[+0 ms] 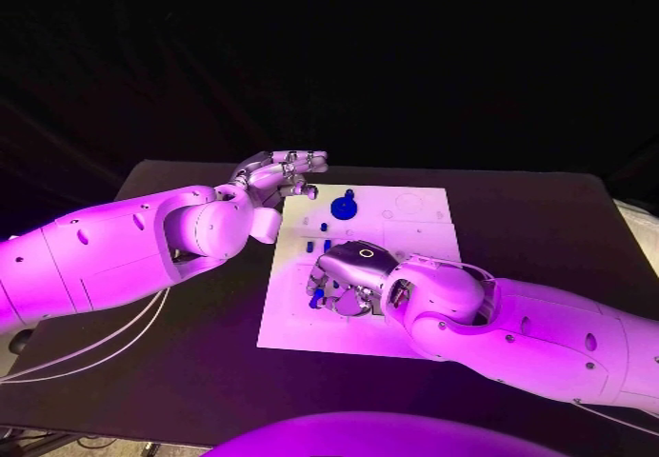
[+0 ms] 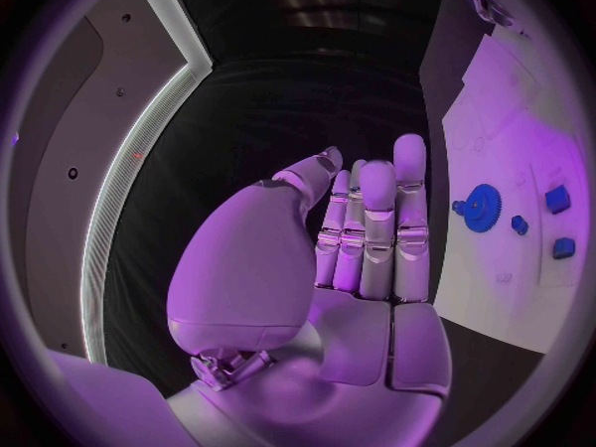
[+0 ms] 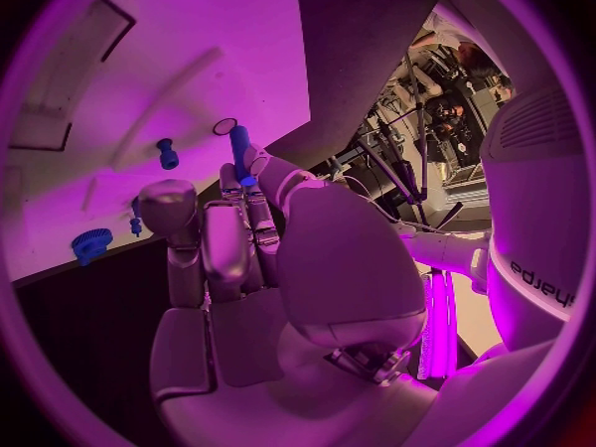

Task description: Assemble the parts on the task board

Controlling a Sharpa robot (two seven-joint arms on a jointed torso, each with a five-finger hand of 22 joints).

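The white task board (image 1: 412,224) lies in the middle of the black table. My right hand (image 1: 351,278) hovers over its near left part and pinches a slim blue peg (image 3: 239,153) between its fingertips, close to a round hole (image 3: 224,126) in the board. A blue gear (image 1: 344,207) sits on the far left part of the board, with small blue parts (image 1: 324,228) beside it. My left hand (image 1: 283,176) hangs by the board's far left corner, fingers (image 2: 376,223) stretched out straight, holding nothing. The gear (image 2: 481,209) and small blue blocks (image 2: 557,199) show beside that hand.
Another small blue part (image 3: 167,153) stands on the board near the peg, and the gear (image 3: 89,244) lies past it. The black table (image 1: 549,219) spreads around the board. My left arm (image 1: 124,252) reaches over the table's left side.
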